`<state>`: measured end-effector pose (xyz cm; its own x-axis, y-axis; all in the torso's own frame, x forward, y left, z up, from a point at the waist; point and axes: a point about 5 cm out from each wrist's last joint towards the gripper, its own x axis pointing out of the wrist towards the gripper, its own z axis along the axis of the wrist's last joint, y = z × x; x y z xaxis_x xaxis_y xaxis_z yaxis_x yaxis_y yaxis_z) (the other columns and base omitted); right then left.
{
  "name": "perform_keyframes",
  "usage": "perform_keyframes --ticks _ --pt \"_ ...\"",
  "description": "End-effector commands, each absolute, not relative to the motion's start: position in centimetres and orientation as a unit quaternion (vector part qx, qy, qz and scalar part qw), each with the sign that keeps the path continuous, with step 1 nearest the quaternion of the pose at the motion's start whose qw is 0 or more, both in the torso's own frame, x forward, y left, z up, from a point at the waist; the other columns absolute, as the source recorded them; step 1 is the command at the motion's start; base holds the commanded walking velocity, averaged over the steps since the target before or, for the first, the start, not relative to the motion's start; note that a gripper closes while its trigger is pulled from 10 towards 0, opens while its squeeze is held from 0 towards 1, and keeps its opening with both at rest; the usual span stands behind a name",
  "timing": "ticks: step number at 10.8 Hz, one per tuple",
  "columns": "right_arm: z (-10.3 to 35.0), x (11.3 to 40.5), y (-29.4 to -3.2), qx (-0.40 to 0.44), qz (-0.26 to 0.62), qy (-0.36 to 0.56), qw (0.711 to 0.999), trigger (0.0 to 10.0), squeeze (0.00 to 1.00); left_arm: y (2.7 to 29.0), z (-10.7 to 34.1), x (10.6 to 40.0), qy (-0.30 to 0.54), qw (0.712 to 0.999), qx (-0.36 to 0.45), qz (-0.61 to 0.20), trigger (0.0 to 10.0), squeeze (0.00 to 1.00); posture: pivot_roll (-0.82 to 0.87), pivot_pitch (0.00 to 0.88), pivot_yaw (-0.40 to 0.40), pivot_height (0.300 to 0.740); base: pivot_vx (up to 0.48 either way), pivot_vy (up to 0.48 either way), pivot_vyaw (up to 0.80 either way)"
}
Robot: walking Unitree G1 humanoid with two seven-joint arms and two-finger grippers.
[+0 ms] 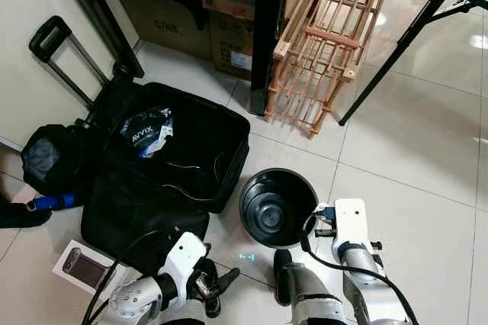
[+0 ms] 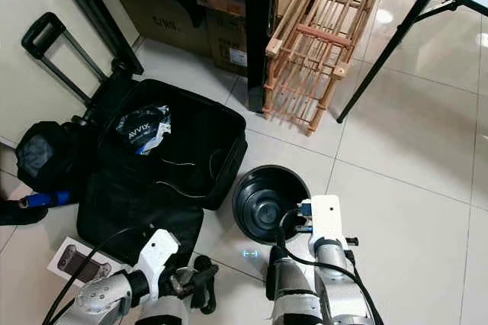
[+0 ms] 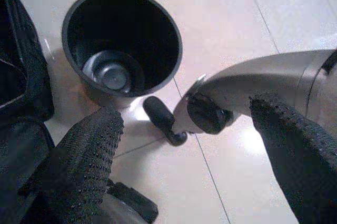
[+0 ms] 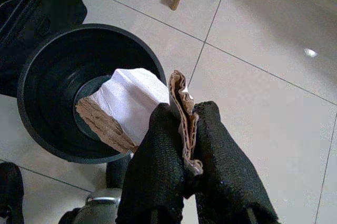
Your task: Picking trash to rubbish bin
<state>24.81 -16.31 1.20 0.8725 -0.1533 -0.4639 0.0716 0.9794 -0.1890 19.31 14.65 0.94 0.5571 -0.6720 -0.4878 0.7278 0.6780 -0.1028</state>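
A round black rubbish bin (image 1: 276, 207) stands on the pale tiled floor, and its inside looks bare in the head views. In the right wrist view my right gripper (image 4: 185, 129) is shut on a crumpled white and brown piece of paper (image 4: 131, 100). The paper hangs over the bin (image 4: 63, 77), near its rim. From the head, my right wrist (image 1: 349, 226) sits just right of the bin, and its fingers are hidden beneath it. My left gripper (image 1: 217, 283) is low at the bin's front left, open and holding nothing, its fingers (image 3: 87, 155) spread wide toward the bin (image 3: 121, 40).
An open black suitcase (image 1: 191, 149) with a dark AVVIX packet (image 1: 149, 128) lies left of the bin. A wooden rack (image 1: 328, 43), a black cabinet (image 1: 267, 27) and cardboard boxes stand behind. A table leg (image 1: 396, 50) is at the right. A white product box (image 1: 80, 268) lies front left.
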Motion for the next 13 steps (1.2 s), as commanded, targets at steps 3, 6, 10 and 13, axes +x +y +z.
perform_keyframes --ticks 3,6,10,13 --pt "-0.3 23.8 -15.8 -0.073 -0.033 0.283 0.956 10.0 0.00 14.7 0.0 17.3 0.291 0.852 0.049 -0.432 10.0 0.00 0.06 0.380 0.011 0.740 0.000 0.000 0.00" --pt "-1.5 24.6 -14.7 -0.083 0.008 0.312 0.947 10.0 0.00 14.7 0.2 17.1 0.290 0.856 0.047 -0.425 10.0 0.00 0.07 0.399 0.005 0.740 0.000 0.000 0.00" --pt "-1.8 26.8 -13.9 -0.115 0.032 0.319 0.940 10.0 0.00 14.7 1.0 16.3 0.288 0.856 0.043 -0.427 10.0 0.00 0.12 0.446 0.007 0.740 0.000 0.000 0.00" --pt "-2.1 27.6 -13.8 -0.141 0.045 0.336 0.930 10.0 0.00 15.1 1.4 17.1 0.284 0.858 0.056 -0.423 10.0 0.00 0.13 0.459 0.008 0.740 0.000 0.000 0.00"
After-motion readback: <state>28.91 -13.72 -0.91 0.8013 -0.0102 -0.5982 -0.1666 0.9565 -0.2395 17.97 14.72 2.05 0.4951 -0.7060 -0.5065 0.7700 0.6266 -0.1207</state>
